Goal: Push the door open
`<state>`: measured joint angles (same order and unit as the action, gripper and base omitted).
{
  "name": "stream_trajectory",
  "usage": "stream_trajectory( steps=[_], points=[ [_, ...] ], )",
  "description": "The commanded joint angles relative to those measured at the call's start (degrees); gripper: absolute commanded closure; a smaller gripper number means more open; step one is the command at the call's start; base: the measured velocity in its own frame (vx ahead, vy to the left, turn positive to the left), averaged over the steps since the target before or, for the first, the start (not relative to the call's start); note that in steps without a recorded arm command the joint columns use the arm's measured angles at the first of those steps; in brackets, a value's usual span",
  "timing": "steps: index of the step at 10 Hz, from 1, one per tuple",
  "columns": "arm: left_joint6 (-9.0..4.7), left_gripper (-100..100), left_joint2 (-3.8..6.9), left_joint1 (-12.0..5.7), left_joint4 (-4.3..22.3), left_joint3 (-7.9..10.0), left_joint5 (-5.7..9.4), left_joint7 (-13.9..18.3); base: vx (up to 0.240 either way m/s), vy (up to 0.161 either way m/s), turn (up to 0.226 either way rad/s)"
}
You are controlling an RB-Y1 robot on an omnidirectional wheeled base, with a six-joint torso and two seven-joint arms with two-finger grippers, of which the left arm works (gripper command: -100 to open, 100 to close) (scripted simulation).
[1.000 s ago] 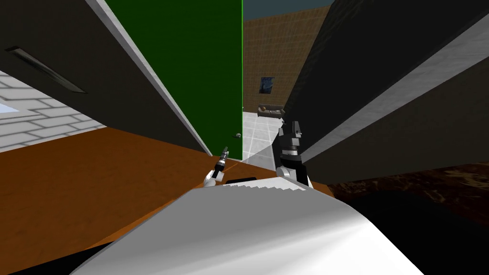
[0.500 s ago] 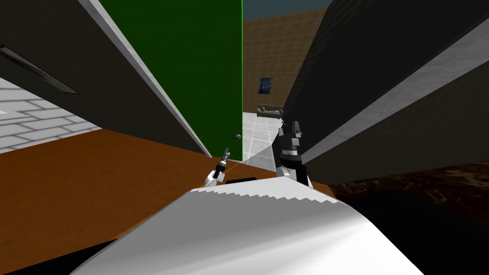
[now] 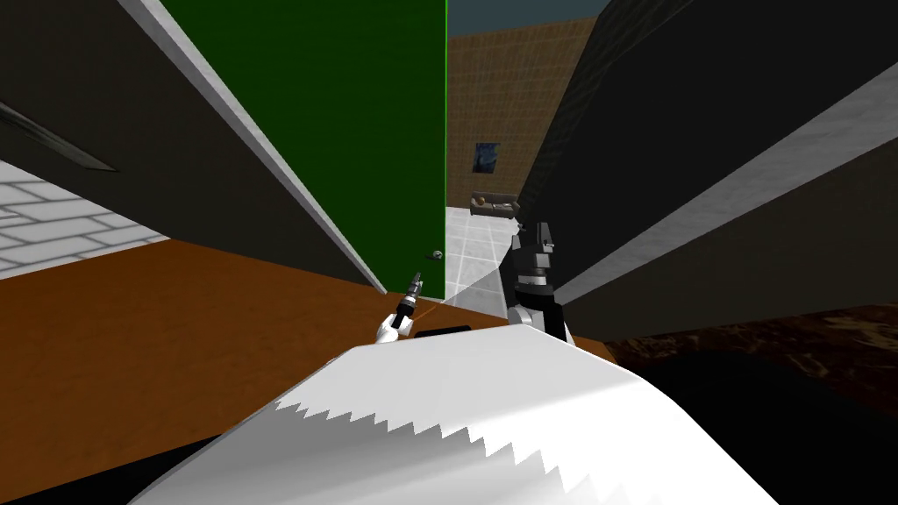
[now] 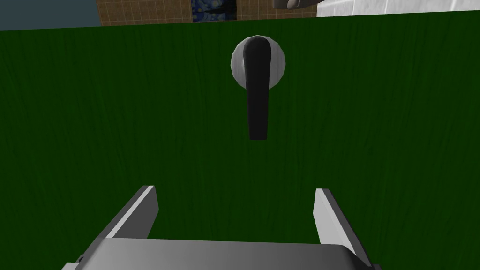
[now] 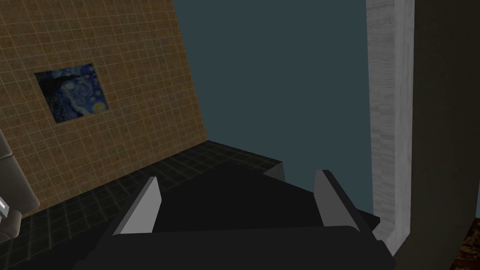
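Note:
A dark green door [image 3: 368, 131] stands partly open ahead, its free edge a bright green line, with a gap to its right. Its face [image 4: 117, 117] lies close in front of my left gripper [image 4: 236, 211], which is open with nothing between its fingers. A black lever handle [image 4: 258, 98] on a round grey plate sits beyond the fingertips, apart from them. In the head view my left gripper [image 3: 416, 282] is low near the door's edge, just below the small handle [image 3: 436, 254]. My right gripper [image 3: 537, 235] is raised at the gap's right side; its fingers stand open [image 5: 236, 197].
A grey door frame [image 3: 263, 167] and dark wall run along the left, another dark wall [image 3: 702, 158] on the right. Through the gap lie a pale tiled floor [image 3: 473, 254], a sofa [image 3: 495, 205] and a brown tiled wall with a picture [image 3: 487, 157]. Brown floor [image 3: 175, 351] lies under me.
The left frame and wall have slid a little leftward in the head view, so I have shifted slightly. The door shows a bit wider. Both arms keep their places.

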<state>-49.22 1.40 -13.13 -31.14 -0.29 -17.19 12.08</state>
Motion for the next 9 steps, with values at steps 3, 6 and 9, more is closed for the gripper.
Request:
stream_trajectory(
  steps=[3, 6, 9],
  points=[
    [-0.5, -100, 0.82, 0.0, 0.6, 0.36, 0.34, -0.5, 0.178, -0.066, -0.026],
    [-0.81, -100, 0.77, 0.25, 0.8, 0.67, 0.63, -1.0, 0.219, -0.06, -0.03],
    [-1.17, -100, -0.36, 0.54, 1.1, 1.01, 0.97, -1.5, 0.213, -0.083, -0.033]
  ],
)
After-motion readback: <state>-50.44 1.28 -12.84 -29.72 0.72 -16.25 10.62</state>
